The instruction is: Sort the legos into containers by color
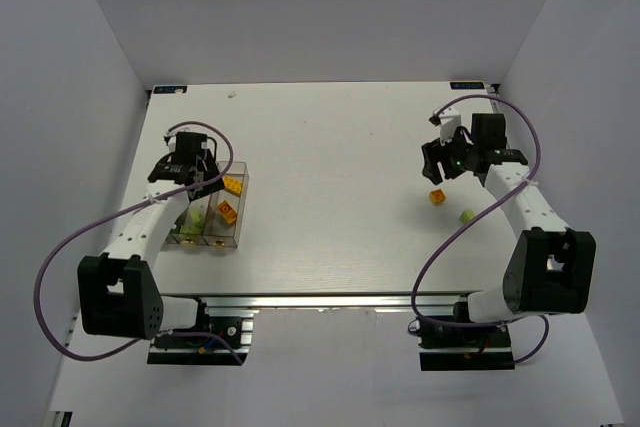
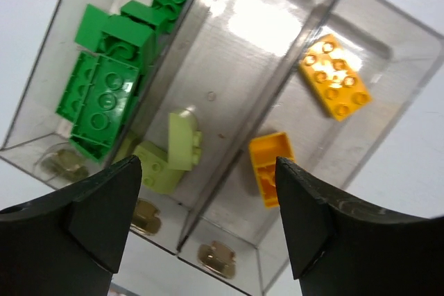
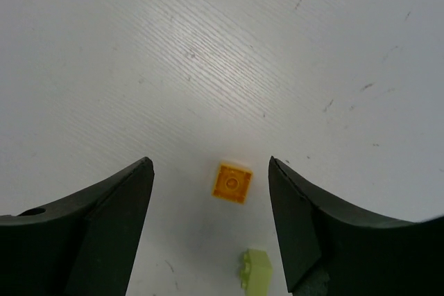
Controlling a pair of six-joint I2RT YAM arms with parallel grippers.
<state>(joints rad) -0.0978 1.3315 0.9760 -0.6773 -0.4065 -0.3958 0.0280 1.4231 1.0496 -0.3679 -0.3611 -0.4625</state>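
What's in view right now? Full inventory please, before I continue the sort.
containers: three, clear, joined in a row, left side of the table
dark green legos: several, heaped, exact count unclear, left bin
pale yellow-green legos: two, middle bin
orange legos: two, right bin
loose orange lego: one, on the table's right side
loose pale yellow-green lego: one, on the table near it, not touching
left gripper: one, black, open, over the bins
right gripper: one, black, open, over the loose orange lego
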